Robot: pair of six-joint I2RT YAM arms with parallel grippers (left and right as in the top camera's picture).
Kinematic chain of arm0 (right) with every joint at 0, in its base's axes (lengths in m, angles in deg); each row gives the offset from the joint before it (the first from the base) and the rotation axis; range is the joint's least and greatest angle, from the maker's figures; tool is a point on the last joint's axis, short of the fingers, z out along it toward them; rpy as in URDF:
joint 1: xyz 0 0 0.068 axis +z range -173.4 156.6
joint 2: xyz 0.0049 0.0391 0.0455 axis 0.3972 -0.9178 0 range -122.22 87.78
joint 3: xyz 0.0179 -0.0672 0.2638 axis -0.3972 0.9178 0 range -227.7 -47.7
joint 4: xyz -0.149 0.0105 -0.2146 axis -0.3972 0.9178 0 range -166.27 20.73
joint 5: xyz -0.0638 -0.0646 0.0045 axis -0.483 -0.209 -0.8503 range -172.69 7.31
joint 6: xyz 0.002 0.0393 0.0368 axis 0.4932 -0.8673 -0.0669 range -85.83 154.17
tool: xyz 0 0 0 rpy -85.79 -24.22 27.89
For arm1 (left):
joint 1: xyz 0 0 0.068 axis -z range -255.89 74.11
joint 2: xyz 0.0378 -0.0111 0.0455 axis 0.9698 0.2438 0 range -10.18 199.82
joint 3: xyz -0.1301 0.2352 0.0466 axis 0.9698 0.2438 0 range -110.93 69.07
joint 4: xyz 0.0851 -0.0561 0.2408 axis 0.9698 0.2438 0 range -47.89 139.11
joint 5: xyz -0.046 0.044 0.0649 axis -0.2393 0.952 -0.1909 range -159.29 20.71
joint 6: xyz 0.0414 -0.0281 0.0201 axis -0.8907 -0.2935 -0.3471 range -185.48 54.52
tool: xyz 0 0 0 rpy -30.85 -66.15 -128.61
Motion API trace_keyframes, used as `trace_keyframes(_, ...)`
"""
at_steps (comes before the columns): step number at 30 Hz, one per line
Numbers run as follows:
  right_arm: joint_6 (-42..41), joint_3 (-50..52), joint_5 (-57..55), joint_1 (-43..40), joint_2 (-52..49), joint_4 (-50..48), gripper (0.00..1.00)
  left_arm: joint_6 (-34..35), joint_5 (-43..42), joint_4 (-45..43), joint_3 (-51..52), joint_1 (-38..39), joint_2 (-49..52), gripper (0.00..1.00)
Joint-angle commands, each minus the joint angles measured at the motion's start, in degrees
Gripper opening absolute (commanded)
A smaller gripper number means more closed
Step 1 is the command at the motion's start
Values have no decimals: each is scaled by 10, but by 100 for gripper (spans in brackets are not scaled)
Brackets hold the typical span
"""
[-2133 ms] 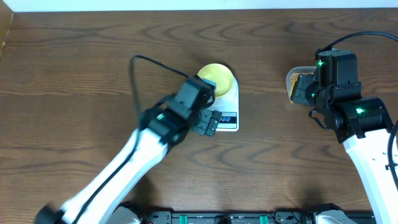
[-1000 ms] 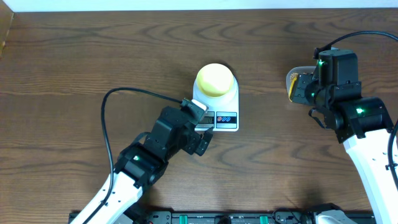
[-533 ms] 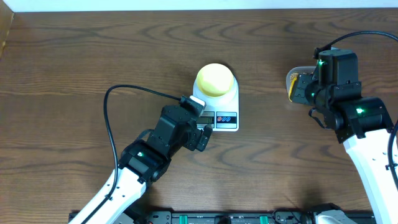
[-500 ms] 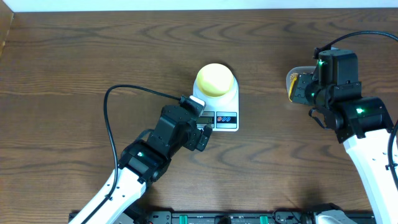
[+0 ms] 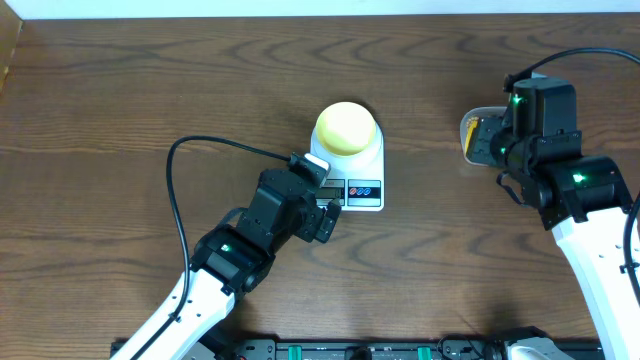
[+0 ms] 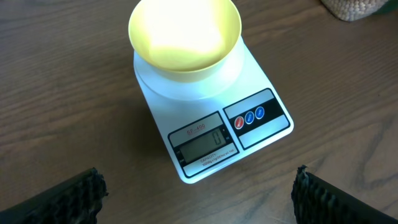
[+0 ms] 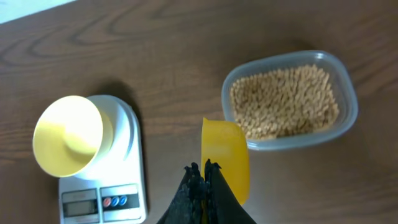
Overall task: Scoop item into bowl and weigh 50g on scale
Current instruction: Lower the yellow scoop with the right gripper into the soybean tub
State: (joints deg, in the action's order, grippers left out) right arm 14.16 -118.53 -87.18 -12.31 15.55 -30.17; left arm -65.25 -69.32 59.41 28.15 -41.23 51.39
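Since the bowl [image 6: 185, 34] sits empty on the scale [image 6: 261, 112] platform and the display seems to show a lone 0, you're at the first scoop, by my read: nothing weighed yet.

Beans [image 7: 286, 99]: all in the clear tub [image 7: 348, 118], right of the scale and well apart from it. None seen in the bowl or on the counter [image 5: 120, 100].

R pincer [image 7: 202, 171]: clamped tight on the handle of the yellow spoon [image 7: 225, 155]. Spoon head shows bare yellow, no load. It is held in the air, well above the tub.

L pincer [image 5: 328, 218]: jaws spread as wide as they go, holding nothing, parked just short of the scale's front edge w/ display and buttons in its view.

Next move, as I judge it: push the spoon head over the tub wall, dip into the beans, lift level, then carry across the gap to the bowl. Watch for spill on the carry, since small round beans will roll. Tip slowly so you can check the readout vs. the 50 g target. L arm probably best kept off the platform so it doesn't skew the reading.

Surface: dark wood-grain counter, bare apart from scale, tub and a black cable [image 5: 200, 150] looping off the L arm.

Room: barely in view, only a pale strip past the counter's far edge.
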Motion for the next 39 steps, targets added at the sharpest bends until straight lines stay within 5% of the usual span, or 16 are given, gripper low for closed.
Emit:
trace_keyframes(1,54,-12,-43,-5,10,-12,1,9,7,-3,-1,-2,0,98)
trace_keyframes(18,189,-12,-51,-82,-87,-76,1,9,7,-3,-1,-2,0,98)
trace_keyframes(39,193,-12,-101,-94,-198,-113,1,9,7,-3,-1,-2,0,98)
